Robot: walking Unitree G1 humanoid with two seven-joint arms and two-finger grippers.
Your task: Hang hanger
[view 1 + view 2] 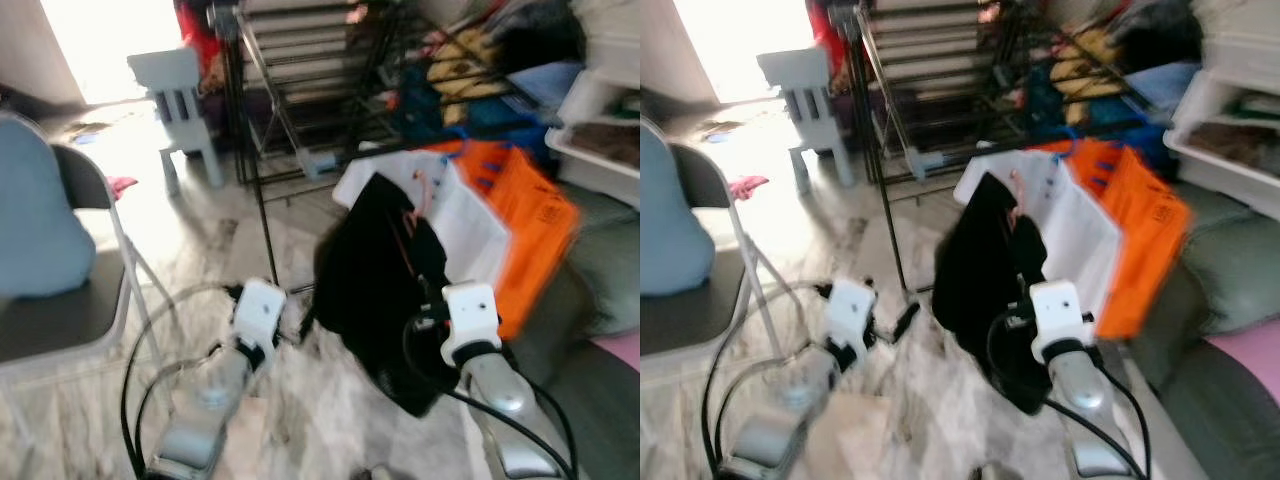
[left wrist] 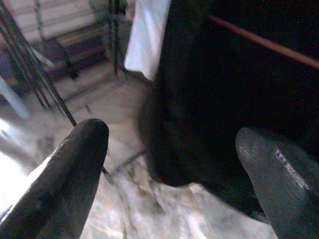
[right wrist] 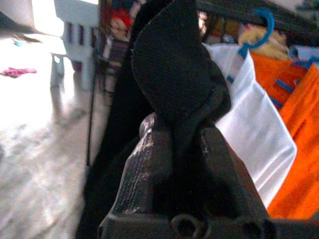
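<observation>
Hanging looks unfinished: right gripper (image 3: 187, 144) fingers pinch the black garment (image 1: 375, 270) mid-frame, its red hanger (image 2: 264, 42) short of the rack (image 1: 300, 90), left gripper (image 2: 172, 164) spread empty.

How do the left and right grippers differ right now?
The right gripper is shut on the black garment, which bunches up between its fingers. The left gripper is open and holds nothing, its fingers spread beside the garment. Both are raised near the hanging clothes.
</observation>
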